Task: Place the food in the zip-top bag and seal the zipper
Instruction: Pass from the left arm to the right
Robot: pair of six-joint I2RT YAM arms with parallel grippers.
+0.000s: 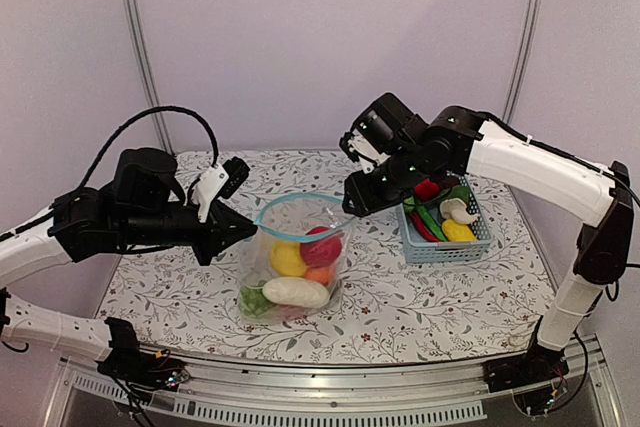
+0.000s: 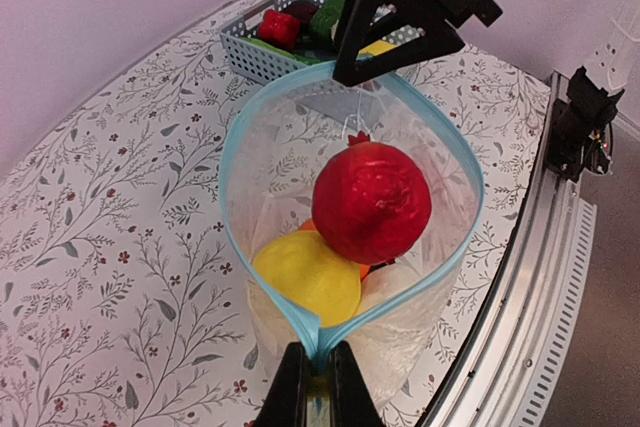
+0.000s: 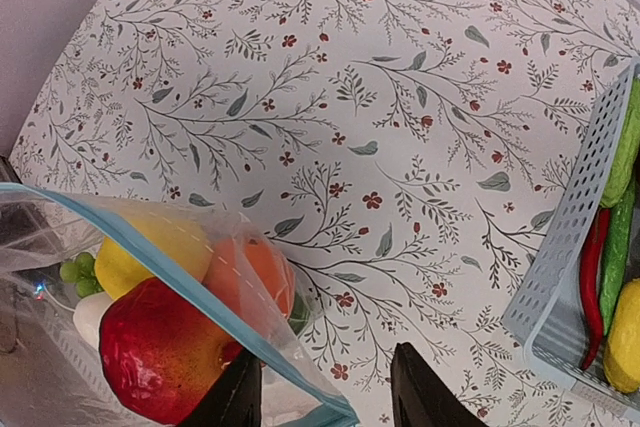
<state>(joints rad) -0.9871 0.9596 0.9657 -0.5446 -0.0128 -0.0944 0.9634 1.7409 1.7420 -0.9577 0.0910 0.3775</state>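
The zip-top bag stands in the middle of the table, its mouth held in a wide loop. Inside lie a red pomegranate, a yellow lemon, an orange, a white radish and a green bunch. My left gripper is shut on the near corner of the light blue zipper. My right gripper straddles the opposite corner of the zipper; its jaws stand apart, one finger beside the plastic and the other well clear of it.
A light blue mesh basket stands right of the bag, holding a red pepper, green pods and a yellow piece. The flowered cloth covers the table. A metal rail runs along the near edge.
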